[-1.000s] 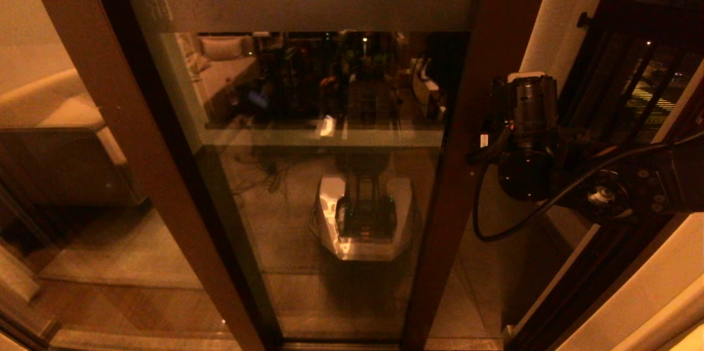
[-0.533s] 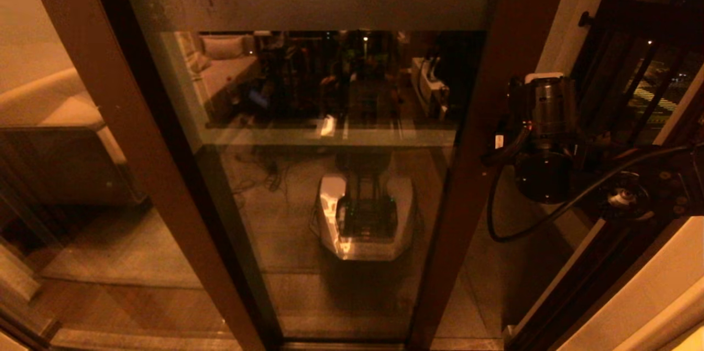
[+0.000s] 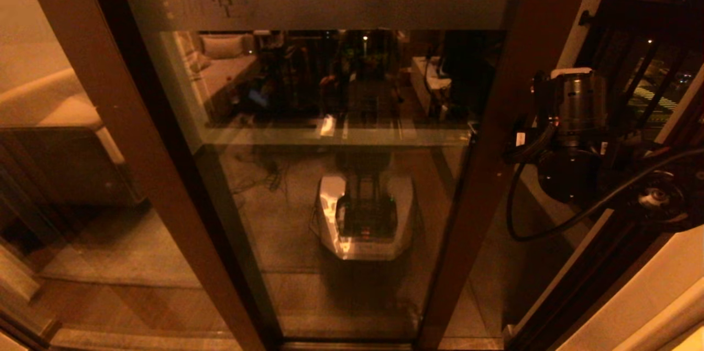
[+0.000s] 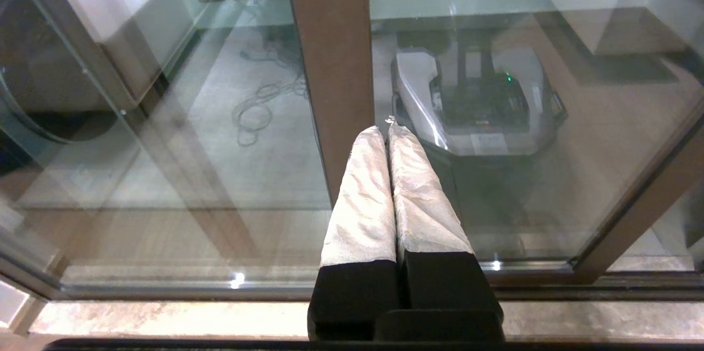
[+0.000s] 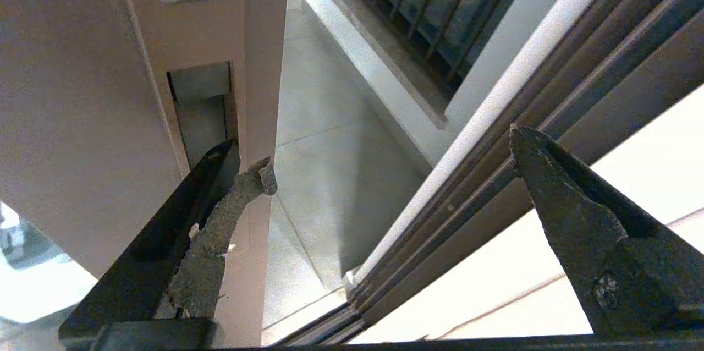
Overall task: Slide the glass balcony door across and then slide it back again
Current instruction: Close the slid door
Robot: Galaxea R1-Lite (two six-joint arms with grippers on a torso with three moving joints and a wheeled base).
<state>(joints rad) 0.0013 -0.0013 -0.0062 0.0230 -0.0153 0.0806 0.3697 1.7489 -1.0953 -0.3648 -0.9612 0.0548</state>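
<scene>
The glass balcony door (image 3: 352,92) fills the head view, with a frosted band (image 3: 330,1) near its top and a dark brown stile (image 3: 489,136) on its right. My right arm (image 3: 572,131) reaches to that stile. In the right wrist view my right gripper (image 5: 388,150) is open; one finger (image 5: 220,219) rests at the slot handle (image 5: 201,109) in the stile, the other stands free over the side frame. My left gripper (image 4: 385,128) is shut on nothing, its tips pointing at a lighter brown post (image 4: 330,65) by the glass.
The dark side frame and track (image 5: 467,191) lie to the right of the stile, with a gap of tiled balcony floor (image 5: 324,136) between them. Dark railing bars (image 3: 632,76) stand beyond. A sofa (image 3: 55,120) and my own reflection (image 3: 363,219) show in the glass.
The door's stile has slid to the right, narrowing the gap to the side frame. My right arm has moved right with it. The frosted characters have shifted right too.
</scene>
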